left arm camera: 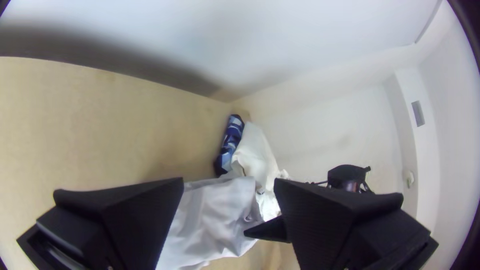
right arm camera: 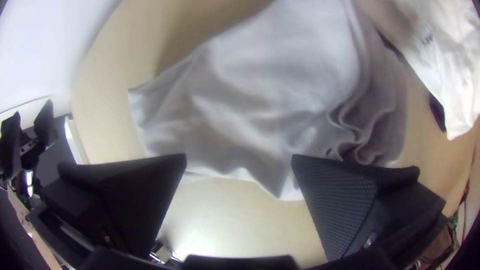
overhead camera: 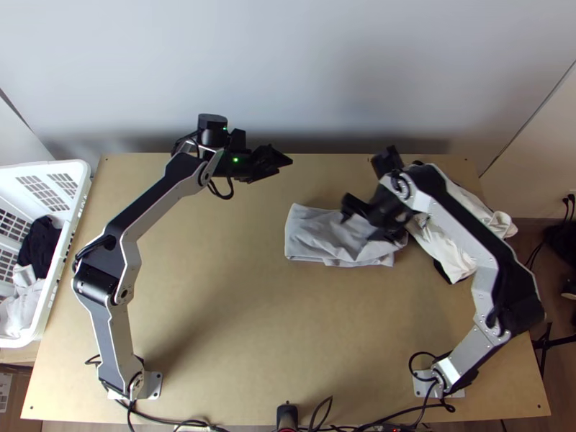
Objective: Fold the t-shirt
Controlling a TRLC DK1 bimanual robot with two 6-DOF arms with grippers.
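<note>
The grey t-shirt (overhead camera: 309, 234) lies folded into a wide, wrinkled band right of the table's middle; its layered folds (right arm camera: 372, 125) bunch at one end in the right wrist view. Over the shirt's right half is my right gripper (overhead camera: 358, 222), its fingers apart. In its own wrist view, this gripper (right arm camera: 239, 157) has cloth beneath and beyond the gap, none visibly pinched. My left gripper (overhead camera: 285, 165) stands near the table's back edge, behind the shirt's left end and away from it. From its wrist camera, the left gripper (left arm camera: 229, 181) is open, with the shirt (left arm camera: 210, 220) farther off.
White garments (overhead camera: 464, 248) with dark cloth lie in a heap right of the shirt, partly under the right arm. A blue patterned cloth (left arm camera: 231, 140) is beside them. A white laundry basket (overhead camera: 81, 189) holding clothes stands at the left.
</note>
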